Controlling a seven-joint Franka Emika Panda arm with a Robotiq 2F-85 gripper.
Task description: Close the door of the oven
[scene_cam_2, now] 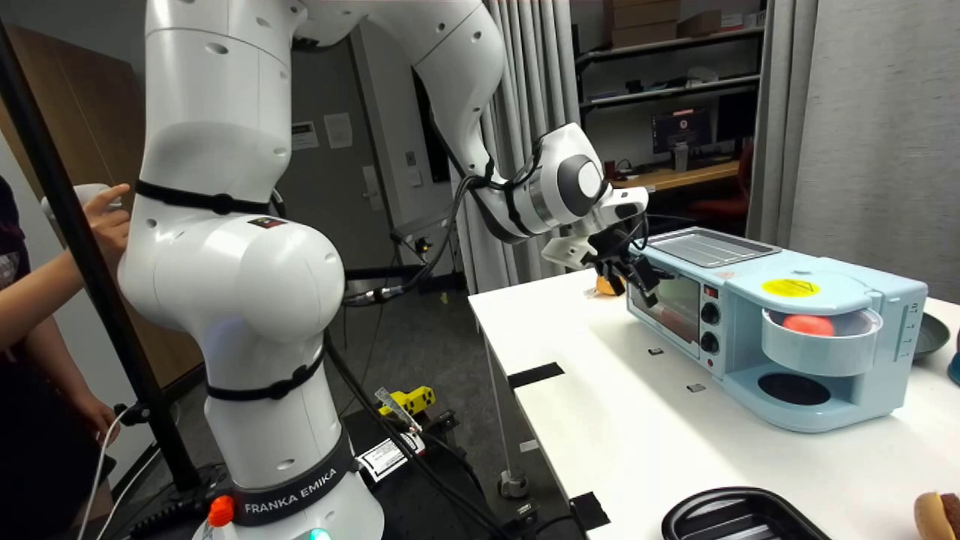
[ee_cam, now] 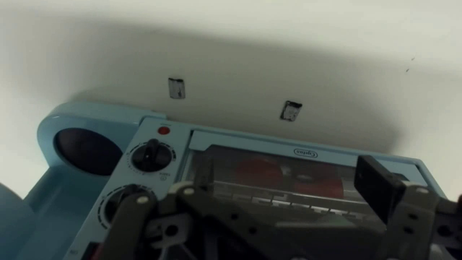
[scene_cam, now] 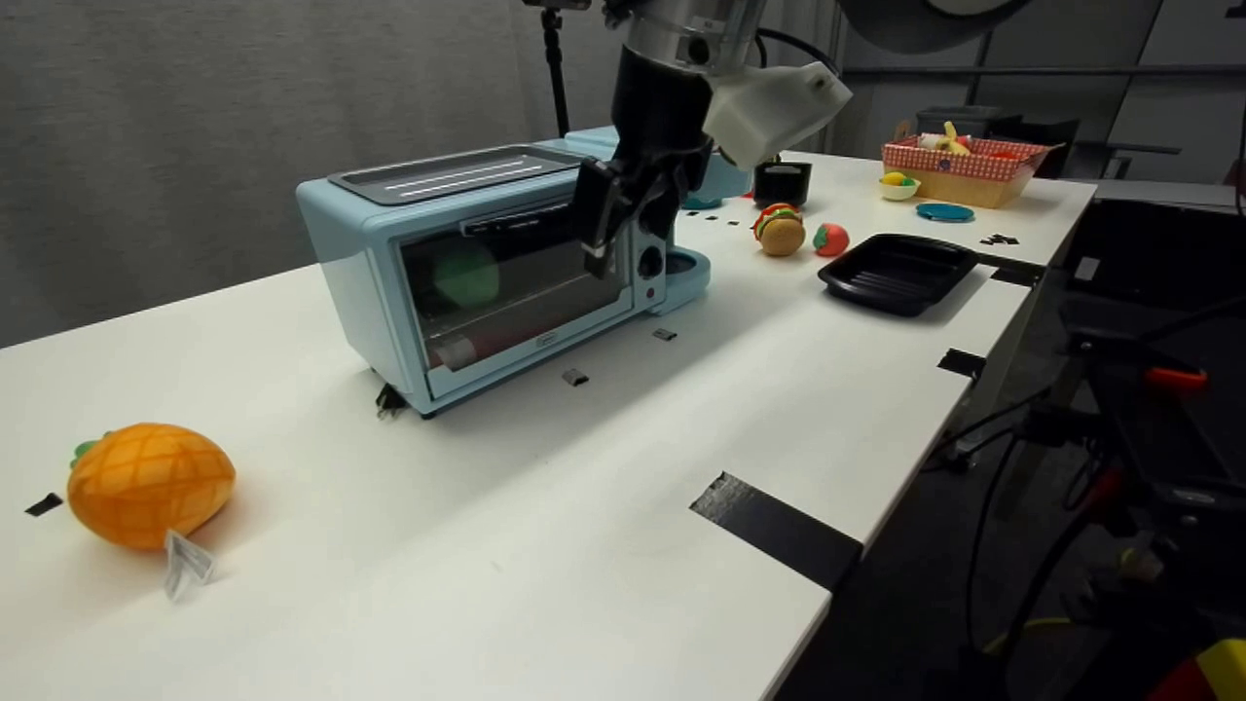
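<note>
- Oven (scene_cam: 365,271): towards left long edge of the bench (scene_cam: 506,545); door (scene_cam: 550,280) upright
- Gripper (scene_cam: 625,239): in front of the door, contact undetermined
- Black tray (scene_cam: 897,276): near right long edge
- Basket (scene_cam: 959,185): near far right corner

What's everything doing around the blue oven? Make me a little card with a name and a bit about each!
Oven: light blue, on the white table
Door: looks shut
Gripper: open, in front of the door; can't tell if it touches
Behind the door: something round and green, something red
On top: grey tray
Also on table: plush pineapple, toy burger, black tray
</note>
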